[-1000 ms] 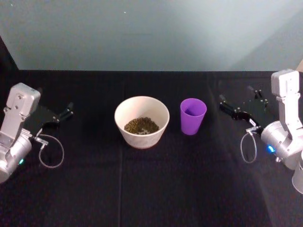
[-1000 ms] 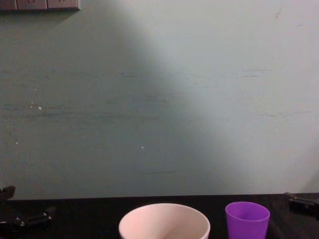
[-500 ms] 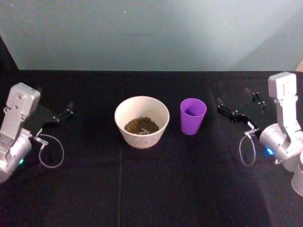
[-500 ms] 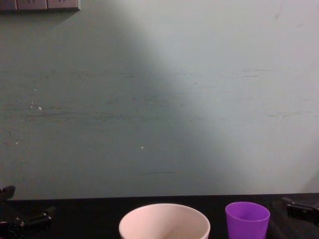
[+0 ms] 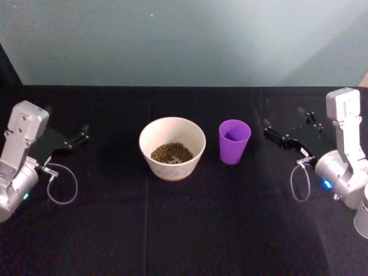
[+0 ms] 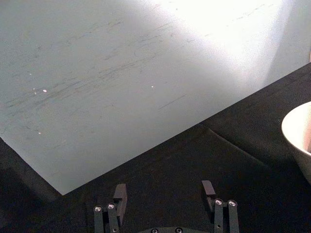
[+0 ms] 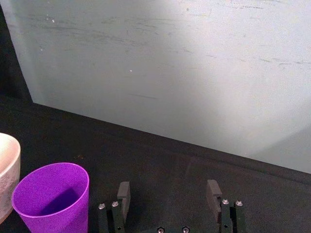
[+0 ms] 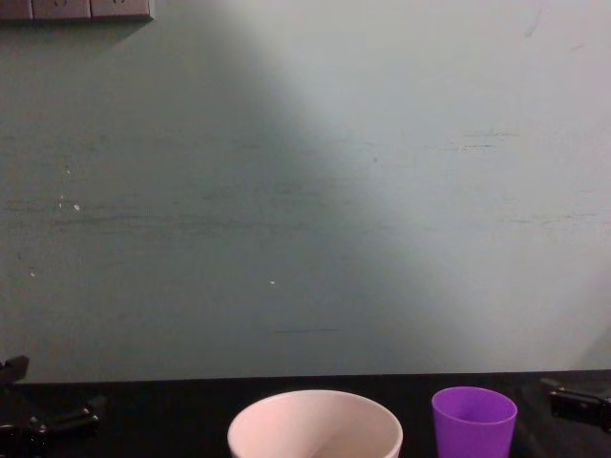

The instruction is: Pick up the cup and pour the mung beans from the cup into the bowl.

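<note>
The purple cup (image 5: pixel 234 141) stands upright on the black table just right of the off-white bowl (image 5: pixel 172 147). Mung beans (image 5: pixel 171 153) lie in the bowl; the cup's inside shows only purple. My right gripper (image 5: pixel 283 119) hovers open to the right of the cup, apart from it, with nothing between its fingers. The right wrist view has the cup (image 7: pixel 51 198) ahead and off to one side of the open gripper (image 7: pixel 168 188). My left gripper (image 5: pixel 66 121) rests open at the far left, well away from the bowl (image 6: pixel 300 136).
The black tablecloth (image 5: pixel 184 230) covers the whole table, with a pale green wall (image 5: pixel 184 40) behind its back edge. Grey cable loops (image 5: pixel 62 187) hang from each wrist. In the chest view the bowl (image 8: pixel 315 425) and cup (image 8: pixel 474 420) sit at the bottom.
The right arm has shifted slightly, and its gripper sits a little lower in the chest view. Cup, bowl and left arm have not moved.
</note>
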You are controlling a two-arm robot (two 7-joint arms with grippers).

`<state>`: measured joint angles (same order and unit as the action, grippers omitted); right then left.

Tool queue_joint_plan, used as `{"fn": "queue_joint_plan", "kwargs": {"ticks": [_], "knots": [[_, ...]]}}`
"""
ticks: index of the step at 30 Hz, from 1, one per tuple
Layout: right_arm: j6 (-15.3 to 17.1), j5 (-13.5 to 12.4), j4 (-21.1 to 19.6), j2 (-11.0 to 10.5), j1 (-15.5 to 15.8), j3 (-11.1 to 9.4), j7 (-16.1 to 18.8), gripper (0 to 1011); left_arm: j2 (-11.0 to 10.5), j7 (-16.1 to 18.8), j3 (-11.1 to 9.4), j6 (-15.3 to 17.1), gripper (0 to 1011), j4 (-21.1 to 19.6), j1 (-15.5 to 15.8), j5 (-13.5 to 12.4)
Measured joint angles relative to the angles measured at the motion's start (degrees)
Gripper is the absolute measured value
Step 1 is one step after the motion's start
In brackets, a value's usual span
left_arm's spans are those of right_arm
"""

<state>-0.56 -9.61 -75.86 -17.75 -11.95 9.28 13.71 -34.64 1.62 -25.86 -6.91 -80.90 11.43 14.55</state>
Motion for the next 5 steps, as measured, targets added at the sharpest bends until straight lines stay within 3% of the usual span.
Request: {"fn": "queue_joint_plan", "kwargs": {"ticks": [5], "knots": [[0.0, 0.0, 0.0, 0.0, 0.0, 0.0, 0.0, 1003, 0.0, 0.0, 0.0, 0.0, 1000, 0.0, 0.0, 0.0]]}}
